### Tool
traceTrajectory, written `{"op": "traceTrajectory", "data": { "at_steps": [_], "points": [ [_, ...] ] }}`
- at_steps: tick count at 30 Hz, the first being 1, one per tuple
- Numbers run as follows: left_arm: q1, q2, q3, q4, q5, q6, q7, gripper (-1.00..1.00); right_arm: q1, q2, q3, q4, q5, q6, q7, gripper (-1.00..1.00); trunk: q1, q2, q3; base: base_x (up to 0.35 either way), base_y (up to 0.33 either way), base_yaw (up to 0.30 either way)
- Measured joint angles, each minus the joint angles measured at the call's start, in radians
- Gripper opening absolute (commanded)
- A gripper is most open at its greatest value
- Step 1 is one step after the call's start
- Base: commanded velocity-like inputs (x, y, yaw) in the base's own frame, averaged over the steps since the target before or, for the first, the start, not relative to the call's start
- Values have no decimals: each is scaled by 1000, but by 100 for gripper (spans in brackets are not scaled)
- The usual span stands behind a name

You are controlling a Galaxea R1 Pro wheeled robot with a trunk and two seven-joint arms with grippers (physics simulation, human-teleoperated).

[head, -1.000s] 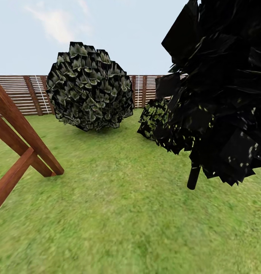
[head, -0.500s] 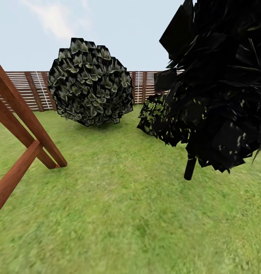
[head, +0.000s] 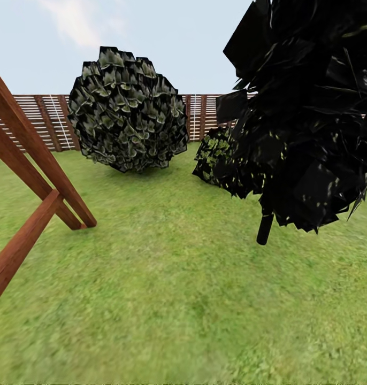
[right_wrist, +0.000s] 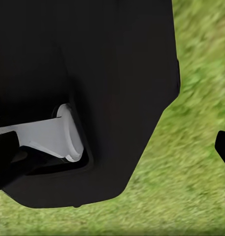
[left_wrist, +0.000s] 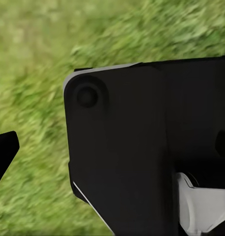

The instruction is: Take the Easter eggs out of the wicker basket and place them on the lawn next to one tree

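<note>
Head view: the lawn (head: 183,299) spreads wide and mottled green ahead. One tree (head: 312,117) with a thin dark-looking trunk (head: 265,229) and a dense black, angular crown stands ahead and to the right; one round grey-green shrub (head: 127,109) sits farther back, with one smaller leafy bush (head: 215,160) between it and the tree. One reddish wooden frame (head: 33,182) of three slanting beams leans in from the left, and one slatted brown fence (head: 39,125) closes the garden behind. Where the basket and the eggs are cannot be told from here.

Left wrist view: a black robot housing (left_wrist: 142,157) with a pale grey fitting hangs over grass, and one dark finger tip (left_wrist: 4,152) juts in at each side edge. Whether this claw is wide or narrow I cannot tell.

Right wrist view: much the same — another black housing (right_wrist: 87,93) with a pale fitting above turf, one dark tip (right_wrist: 223,147) at each side margin. Its opening cannot be judged either, and no egg is seen in it.

The likely risks — as a judgement only — are the base rolling into the wooden beams on the left or brushing the low crown on the right, since both crowd the open path. Settling on one tree matters too; scattering eggs among different plants would fail the task.
</note>
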Motion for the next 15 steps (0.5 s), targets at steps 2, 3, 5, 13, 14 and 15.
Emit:
{"op": "traceTrajectory", "data": {
  "at_steps": [2, 3, 5, 13, 14, 15],
  "points": [
    [0, 0, 0, 0, 0, 0, 0, 100, 0, 0, 0, 0, 0, 0, 0, 100, 0, 0, -3, -15, 0, 0],
    [0, 0, 0, 0, 0, 0, 0, 100, 0, 0, 0, 0, 0, 0, 0, 100, 0, 0, -5, -10, 0, 0],
    [0, 0, -1, 0, 0, 0, 0, 100, 0, 0, 0, 0, 0, 0, 0, 100, 0, 0, -8, -7, 0, 0],
    [0, 0, -1, 0, 0, 0, 0, 100, 0, 0, 0, 0, 0, 0, 0, 100, 0, 0, -22, -2, 0, 0],
    [0, 0, -1, 0, 0, 0, 0, 100, 0, 0, 0, 0, 0, 0, 0, 100, 0, 0, -23, 0, 0, 0],
    [0, 0, -1, 0, 0, 0, 0, 100, 0, 0, 0, 0, 0, 0, 0, 100, 0, 0, -25, 0, 0, 0]
  ]
}}
